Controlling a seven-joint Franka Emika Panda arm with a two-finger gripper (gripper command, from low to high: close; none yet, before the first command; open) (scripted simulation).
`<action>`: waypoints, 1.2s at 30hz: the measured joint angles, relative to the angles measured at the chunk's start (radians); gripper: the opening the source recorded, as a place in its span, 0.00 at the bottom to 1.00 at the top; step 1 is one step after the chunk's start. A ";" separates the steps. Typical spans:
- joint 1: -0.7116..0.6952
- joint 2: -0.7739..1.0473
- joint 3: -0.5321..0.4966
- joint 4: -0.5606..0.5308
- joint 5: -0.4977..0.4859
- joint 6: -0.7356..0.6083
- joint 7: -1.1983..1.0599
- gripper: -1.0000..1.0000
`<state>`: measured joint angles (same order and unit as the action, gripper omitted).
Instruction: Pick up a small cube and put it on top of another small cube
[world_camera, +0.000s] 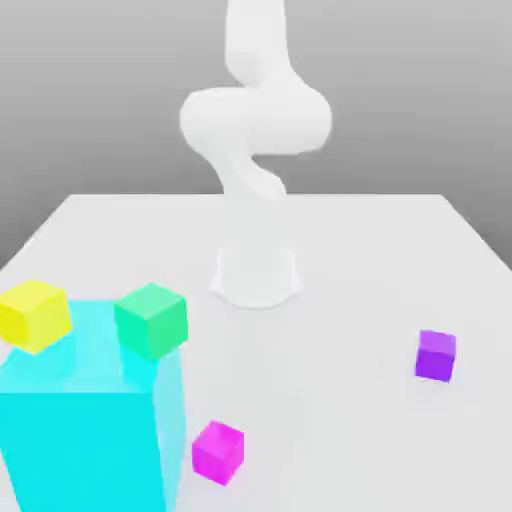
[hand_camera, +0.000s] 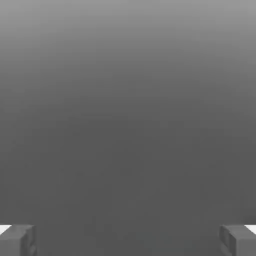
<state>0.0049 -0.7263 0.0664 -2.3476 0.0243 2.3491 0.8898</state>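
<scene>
In the hand view, the fingers (hand_camera: 128, 241) stand spread wide apart with nothing between them. The violet cube (world_camera: 435, 356) sits on the counter (world_camera: 340, 250) toward the exterior view's right, below mid-height. The pink cube (world_camera: 218, 453) rests low in that view, near the middle, just beside the big cyan block (world_camera: 85, 450). The yellow cube (world_camera: 33, 316) and the green cube (world_camera: 152, 321) appear at the exterior view's left, by the top of the block.

The first risk is choosing the wrong cube: violet and pink are close in colour, and the task names no colour at all. The hand view offers only a grey backdrop behind the fingers, so a reach steered by it alone could go astray. The violet cube looks slightly turned, so fingers that come down out of line with its sides could catch a corner and twist it or push it off. If the violet cube is bound for the yellow or green one, a low carry could strike the block or knock its neighbour. Stacking on the pink cube brings the hand close to the block's side, where it might bump. Wherever it goes, an off-centre release could tip it off so small a top.

No brands, labels or writing can be read on the cubes, block or arm (world_camera: 256, 120).
</scene>
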 joint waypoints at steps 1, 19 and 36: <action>0.003 0.031 0.029 -0.021 0.009 0.021 0.040 0.50; 0.073 0.554 0.548 -0.362 0.048 0.375 0.784 0.50; 0.472 1.013 0.193 -0.402 -0.581 0.661 1.499 0.00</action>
<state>0.4769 0.2870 0.2593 -2.7493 -0.5571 3.0098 2.3883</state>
